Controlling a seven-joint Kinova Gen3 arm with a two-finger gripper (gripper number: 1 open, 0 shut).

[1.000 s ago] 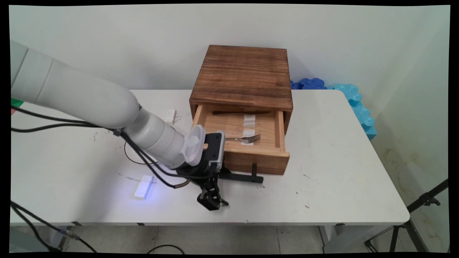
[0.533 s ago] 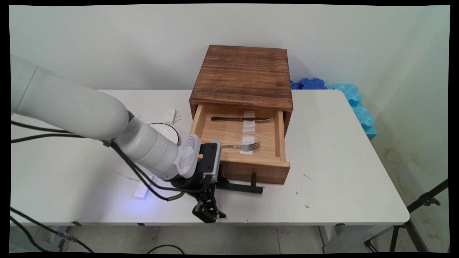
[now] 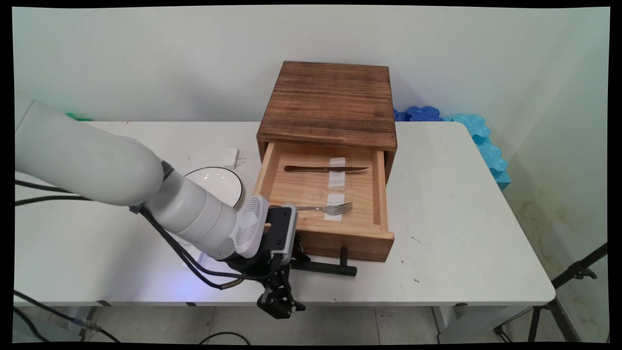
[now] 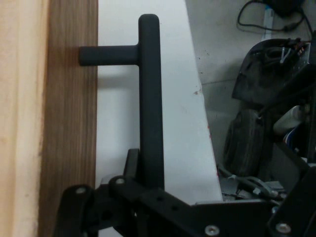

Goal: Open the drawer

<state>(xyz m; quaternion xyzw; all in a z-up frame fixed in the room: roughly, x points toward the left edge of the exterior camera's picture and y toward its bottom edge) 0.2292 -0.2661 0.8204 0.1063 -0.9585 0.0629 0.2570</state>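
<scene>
Drawer handle (image 4: 150,103) sits at our open gripper (image 4: 143,185); overpulling could drag the drawer (image 3: 326,194) out of the wooden box (image 3: 330,102).

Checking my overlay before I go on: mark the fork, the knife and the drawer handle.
fork (image 3: 324,209), main view, middle of its shaft.
knife (image 3: 325,169), main view, mid-length.
drawer handle (image 4: 150,98), hand view, upper bar.

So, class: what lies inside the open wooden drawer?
Inside the drawer: a knife at the back and a fork nearer the front, each on white tape strips. The arm covers the near-left corner.
</scene>
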